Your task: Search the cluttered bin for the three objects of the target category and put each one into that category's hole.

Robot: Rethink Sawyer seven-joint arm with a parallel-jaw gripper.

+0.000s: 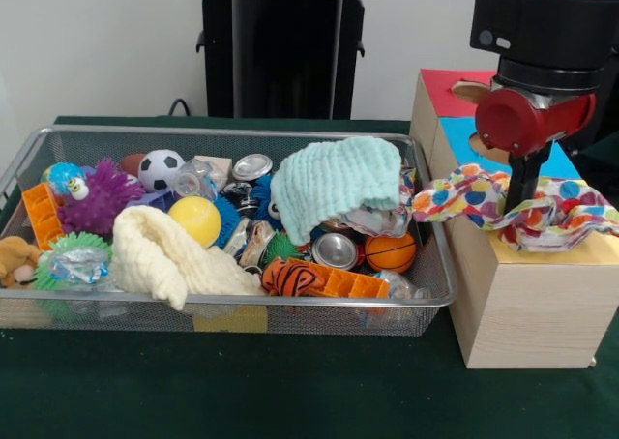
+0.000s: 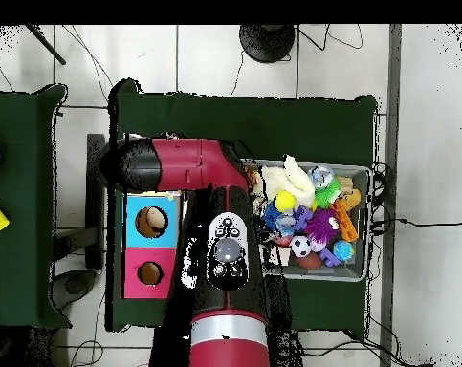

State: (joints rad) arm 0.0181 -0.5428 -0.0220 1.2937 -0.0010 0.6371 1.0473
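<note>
The wire mesh bin [image 1: 232, 130] is full of toys, cans and cloths; it also shows in the overhead view [image 2: 361, 172]. My gripper [image 1: 522, 212] hangs over the yellow-topped box [image 1: 527, 304] to the right of the bin. It is shut on a white polka-dot fabric piece [image 1: 464, 195]. The fabric drapes over the box top, and its left tail reaches to the bin's right rim. The yellow box's hole is hidden under the fabric. No other polka-dot piece shows clearly in the bin. In the overhead view my arm hides the gripper and the yellow box.
A mint-green waffle cloth [image 1: 334, 183] and a cream fluffy cloth [image 1: 169, 255] lie on top of the clutter. The blue-topped box [image 1: 561, 159] and the red-topped box [image 1: 445, 91] stand behind the yellow one, and both show in the overhead view [image 2: 153, 220] [image 2: 150, 272].
</note>
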